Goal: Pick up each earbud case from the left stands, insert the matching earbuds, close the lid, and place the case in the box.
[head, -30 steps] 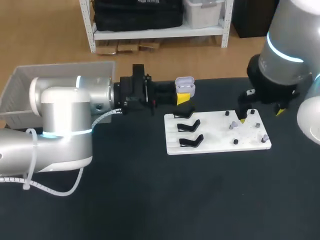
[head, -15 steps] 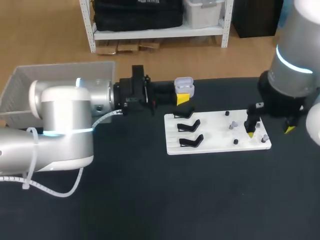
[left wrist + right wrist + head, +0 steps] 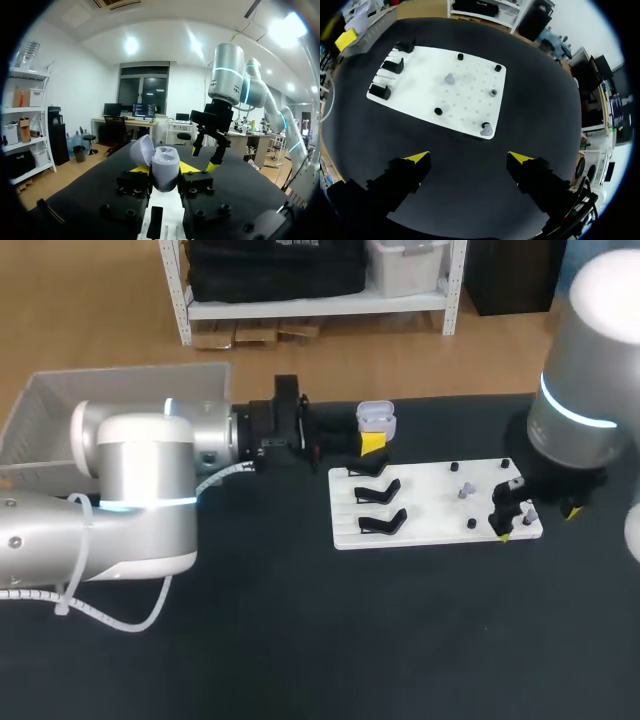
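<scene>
The case (image 3: 374, 418) is held by the left gripper (image 3: 165, 170); the right gripper (image 3: 469, 159) (wide open, empty) has been moved close to an earbud (image 3: 486, 130) for picking.

Left claw (image 3: 372, 438) grips earbud case (image 3: 375, 418) (lid open); right claw (image 3: 537, 523) spread at board (image 3: 420, 510) end.

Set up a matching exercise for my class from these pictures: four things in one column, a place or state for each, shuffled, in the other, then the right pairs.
Things
1. earbud case
2. right hand
3. white board
4. box

Places or states
A. open, by the board's right end
B. flat on the black table
C. lid up, gripped in the left hand
D. grey, beside the left arm

Pairs: 1-C, 2-A, 3-B, 4-D
</scene>
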Robot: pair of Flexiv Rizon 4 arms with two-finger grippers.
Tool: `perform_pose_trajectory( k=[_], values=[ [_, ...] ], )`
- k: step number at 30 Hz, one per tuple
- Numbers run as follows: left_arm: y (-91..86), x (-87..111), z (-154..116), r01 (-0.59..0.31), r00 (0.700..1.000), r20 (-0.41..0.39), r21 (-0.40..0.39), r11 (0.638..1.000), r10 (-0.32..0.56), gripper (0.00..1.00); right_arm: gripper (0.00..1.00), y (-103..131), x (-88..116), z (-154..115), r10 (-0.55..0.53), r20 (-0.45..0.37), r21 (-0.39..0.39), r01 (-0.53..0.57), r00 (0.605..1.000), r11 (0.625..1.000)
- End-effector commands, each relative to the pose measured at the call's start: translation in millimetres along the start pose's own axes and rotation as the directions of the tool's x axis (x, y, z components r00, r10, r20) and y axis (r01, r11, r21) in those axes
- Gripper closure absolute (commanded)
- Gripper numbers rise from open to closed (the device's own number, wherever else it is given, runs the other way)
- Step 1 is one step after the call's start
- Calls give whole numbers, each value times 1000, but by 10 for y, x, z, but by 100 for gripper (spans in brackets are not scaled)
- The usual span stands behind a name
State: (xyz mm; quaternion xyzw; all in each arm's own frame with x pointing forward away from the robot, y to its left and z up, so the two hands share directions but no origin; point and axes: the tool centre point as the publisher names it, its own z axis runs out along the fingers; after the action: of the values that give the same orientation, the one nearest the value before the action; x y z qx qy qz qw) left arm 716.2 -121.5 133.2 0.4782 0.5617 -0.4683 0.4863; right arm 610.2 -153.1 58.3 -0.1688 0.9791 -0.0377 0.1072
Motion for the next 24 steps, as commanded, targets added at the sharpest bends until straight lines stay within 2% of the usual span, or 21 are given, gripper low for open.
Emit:
perform_pose_trajectory(
  k=[1,8,11,13,19,24],
  values=[
    [12,1,9,1,1000,0,1,1000,-1,100,0,-14,35,90,-19,24,-9,19,1000,1000],
    [12,1,9,1,1000,0,1,1000,-1,100,0,-99,16,179,-40,14,-12,40,999,999],
    [12,1,9,1,1000,0,1,1000,-1,100,10,-114,-1,215,-53,8,-16,54,999,998],
    [12,1,9,1,1000,0,1,1000,-1,100,10,-126,-15,242,-55,7,-19,55,998,998],
    [12,1,9,1,1000,0,1,1000,-1,100,18,-171,-100,346,-52,0,-13,52,999,999],
    [12,1,9,1,1000,0,1,1000,-1,100,33,-176,-169,376,-52,1,-13,52,999,999]
  ],
)
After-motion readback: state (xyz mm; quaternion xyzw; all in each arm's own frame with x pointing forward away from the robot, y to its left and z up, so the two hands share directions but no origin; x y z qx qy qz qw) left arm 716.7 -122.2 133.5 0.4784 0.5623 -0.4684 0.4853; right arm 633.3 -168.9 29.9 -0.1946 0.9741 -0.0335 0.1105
